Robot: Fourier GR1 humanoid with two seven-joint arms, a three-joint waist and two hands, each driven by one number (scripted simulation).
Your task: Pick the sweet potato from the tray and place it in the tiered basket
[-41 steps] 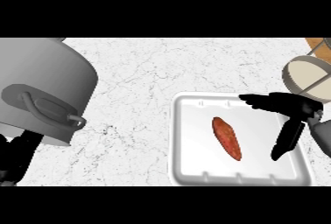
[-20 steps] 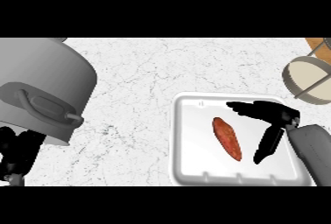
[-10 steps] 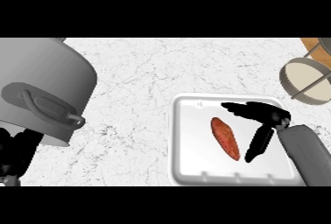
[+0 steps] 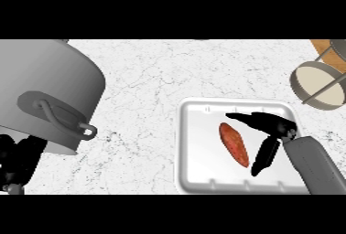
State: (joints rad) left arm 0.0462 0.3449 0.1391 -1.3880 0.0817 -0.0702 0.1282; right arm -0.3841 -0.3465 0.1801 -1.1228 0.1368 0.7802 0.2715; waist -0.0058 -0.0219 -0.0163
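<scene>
The sweet potato point(image 4: 234, 144) lies on the floor of the white tray point(image 4: 196, 178), about at its middle, long axis running from the far edge toward the near edge and slanting a little to the right as it comes nearer. The right hand point(image 4: 276, 130) is over the tray just to the right of it, released: fingers spread out toward the far end of the sweet potato and the thumb pointing down toward the tray's near edge, so the hand makes an open fork alongside the vegetable. Nothing is held, and whether any fingertip touches the sweet potato cannot be told. The step in hand looks like the approach to the pick. The next move calls for bringing the hand a little further left and down so fingers and thumb straddle the narrow body across its width, then closing, lifting clear of the tray's rim and carrying it to the basket point(image 4: 319, 85), which sits at the counter's far right edge, well apart from the tray. The left hand point(image 4: 17, 162) shows at the counter's near left corner, partly hidden beside a large grey pot point(image 4: 40, 87); I cannot tell how its fingers stand.
</scene>
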